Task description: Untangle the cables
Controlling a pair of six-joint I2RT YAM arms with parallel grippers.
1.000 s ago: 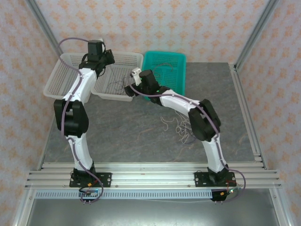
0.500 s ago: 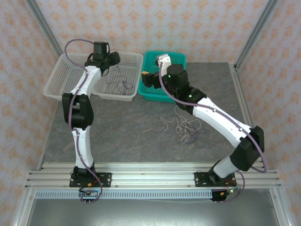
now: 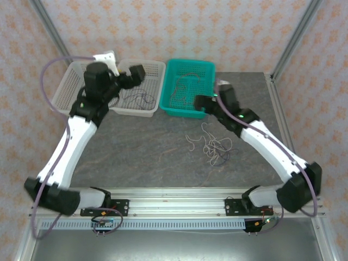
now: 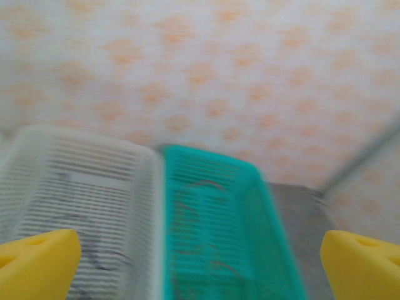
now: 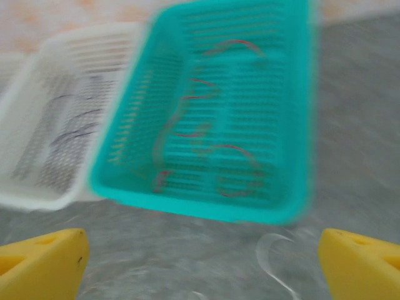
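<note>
Backed off white basket point(image 3: 156, 66), teal basket point(image 3: 210, 67): left end effector point(image 3: 137, 72), right end effector point(image 3: 198, 101) now apart, empty. Cables point(image 3: 215, 148) remain tangled on desk point(image 3: 136, 149).

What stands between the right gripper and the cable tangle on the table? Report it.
Nothing visible. The right gripper hangs by the teal basket's near wall, jaws open, with bare table between it and the cable tangle.

— What colour are the arms?
— The left arm point(image 3: 75, 133) and right arm point(image 3: 270, 147) have white links and black joints, each trailed by a lilac hose point(image 3: 50, 65).
— And the fingertips point(image 4: 39, 261)?
— Yellow wedges on the left end effector point(image 4: 200, 265) and the right end effector point(image 5: 203, 259) alike.
</note>
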